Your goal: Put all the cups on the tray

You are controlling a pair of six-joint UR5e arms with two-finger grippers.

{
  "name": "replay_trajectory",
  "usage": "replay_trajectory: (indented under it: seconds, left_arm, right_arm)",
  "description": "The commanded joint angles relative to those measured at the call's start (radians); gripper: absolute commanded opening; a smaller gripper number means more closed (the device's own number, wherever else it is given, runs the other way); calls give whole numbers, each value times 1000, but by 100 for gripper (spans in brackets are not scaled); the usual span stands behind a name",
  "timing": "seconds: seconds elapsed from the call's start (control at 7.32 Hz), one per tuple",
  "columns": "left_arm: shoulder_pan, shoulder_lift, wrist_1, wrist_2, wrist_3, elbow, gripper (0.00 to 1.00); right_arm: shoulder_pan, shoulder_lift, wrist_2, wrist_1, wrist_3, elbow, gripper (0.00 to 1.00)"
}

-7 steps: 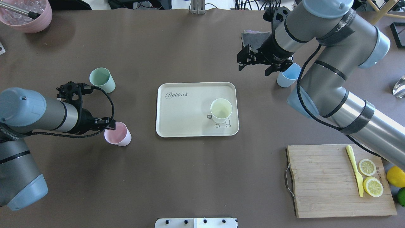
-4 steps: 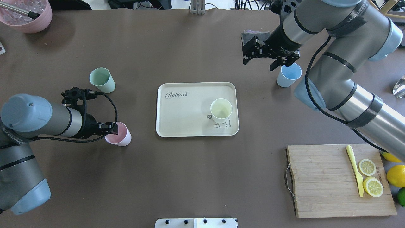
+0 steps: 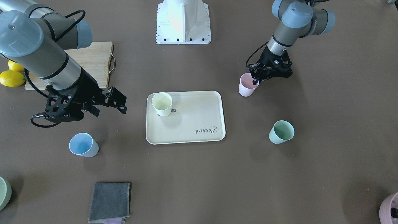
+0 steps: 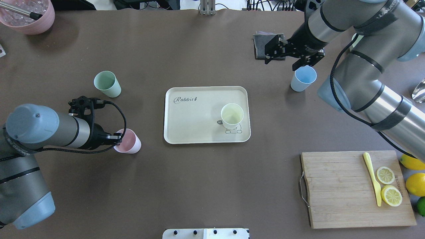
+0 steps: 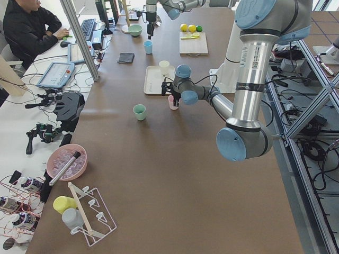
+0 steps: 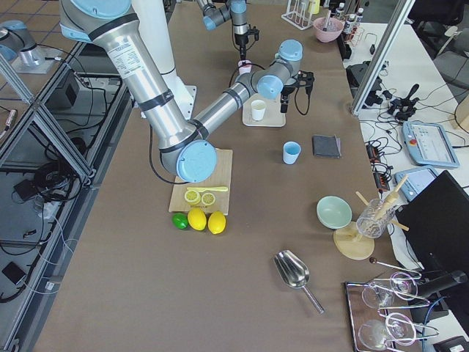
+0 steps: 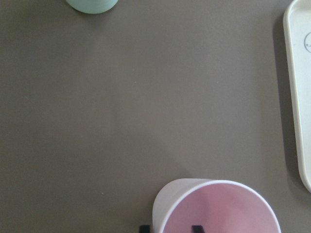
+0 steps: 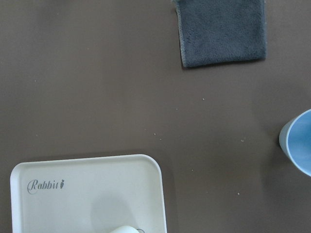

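**One cup on the tray, three on the table**

The left gripper [image 4: 117, 136] has its jaws a little apart astride the near wall of the small matte pink cup [image 4: 130, 143]. One fingertip [image 7: 197, 228] is inside and the other outside, and the wrist view shows no pinch on the wall.

Seen from overhead, that cup stands on the table at 8 o'clock of the flat cream rectangular tray [image 4: 192, 116]. The small mint green cup [image 4: 107, 83] stands at the tray's 10 o'clock, well apart.

The right gripper [image 4: 281, 64] hangs wide open and empty, at 11 o'clock of the small light blue cup [image 4: 303, 78] — itself off the tray's 2 o'clock corner. A dark grey folded cloth [image 8: 221, 31] lies just beyond.

The small pale yellow cup [image 4: 232, 114] stands upright on the tray, near its 4 o'clock corner.
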Motion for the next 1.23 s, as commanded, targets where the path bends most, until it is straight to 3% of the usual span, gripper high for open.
replay_trajectory:
  seconds: [0.0,0.27,0.55,1.09]
  left_arm:
    - [-33,-8,9,-10,0,-28,0]
    - [-54,-101,65,-38,-31,-23,0]
    - [-48,-270,261,-29,-116,-31,0]
    - [44,-370,299,65,-166,31,0]
  right_arm:
    - [61,-40,35,0,-33,11,100]
    - [86,-106,29,0,-144,-1,100]
    - [98,-137,12,0,-229,-45,100]
    - [92,-130,-74,3,-281,-133,100]
